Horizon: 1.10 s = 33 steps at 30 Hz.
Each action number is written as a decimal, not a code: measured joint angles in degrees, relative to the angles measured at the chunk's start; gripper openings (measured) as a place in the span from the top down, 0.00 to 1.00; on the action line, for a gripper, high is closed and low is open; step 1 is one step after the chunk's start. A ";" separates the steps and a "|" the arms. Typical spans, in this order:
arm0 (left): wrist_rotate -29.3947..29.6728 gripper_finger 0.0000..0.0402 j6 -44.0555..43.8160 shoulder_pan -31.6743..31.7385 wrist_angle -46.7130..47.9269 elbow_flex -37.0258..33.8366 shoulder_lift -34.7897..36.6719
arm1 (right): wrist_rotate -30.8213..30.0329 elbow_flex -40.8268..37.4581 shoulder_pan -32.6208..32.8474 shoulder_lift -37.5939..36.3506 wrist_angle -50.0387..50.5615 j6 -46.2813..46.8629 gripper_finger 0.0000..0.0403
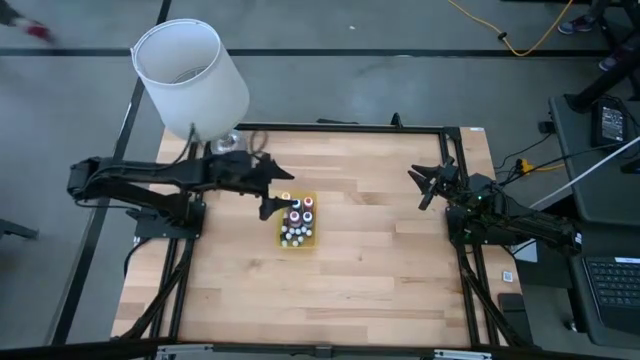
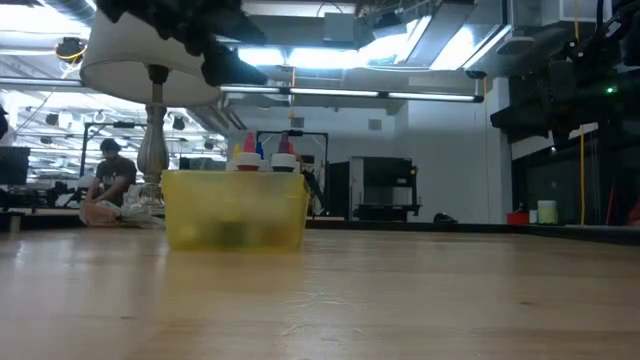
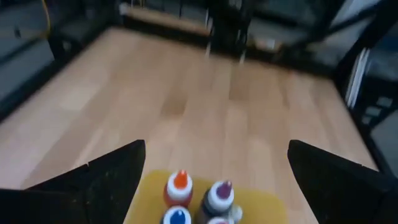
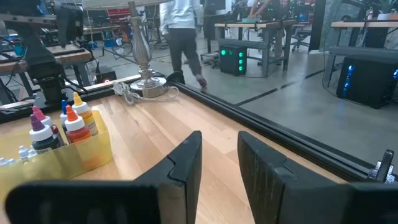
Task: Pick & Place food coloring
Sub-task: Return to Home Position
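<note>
food coloring [image 1: 297,220] bottles upright, packed together inside the yellow tray [image 2: 235,215], a little left of centre on the wooden table [image 1: 380,290]. raised just over the tray's far-left corner, left gripper [image 1: 277,193], fingers spread wide, holding nothing. well apart at the right edge, right gripper [image 1: 425,188], fingers parted by a narrow gap, empty. far left, white-shaded lamp [image 1: 190,75]. beyond the table, a person [image 2: 108,180] in the room behind.

Bright ceiling lights [image 2: 350,95] glare in the low view, and the room's right side is dim. From above, the wooden table [image 1: 380,270] is evenly lit, with hardly any shadow.
</note>
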<state>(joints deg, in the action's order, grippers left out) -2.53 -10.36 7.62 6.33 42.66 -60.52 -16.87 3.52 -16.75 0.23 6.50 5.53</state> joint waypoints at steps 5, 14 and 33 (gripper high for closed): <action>0.05 0.03 -0.31 -0.02 -12.13 -8.24 7.17 | -0.01 -0.01 0.00 0.00 0.00 -0.01 0.74; 1.65 0.03 -1.41 0.00 -27.37 -23.15 20.39 | 0.01 0.00 0.02 0.00 0.00 -0.01 0.74; 9.90 0.03 -5.02 0.04 -28.81 -39.74 41.11 | 0.01 0.00 0.02 0.01 0.00 0.00 0.74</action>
<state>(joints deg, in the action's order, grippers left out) 7.37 -15.39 7.66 -22.48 2.92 -19.41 -16.86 3.52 -16.73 0.24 6.50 5.53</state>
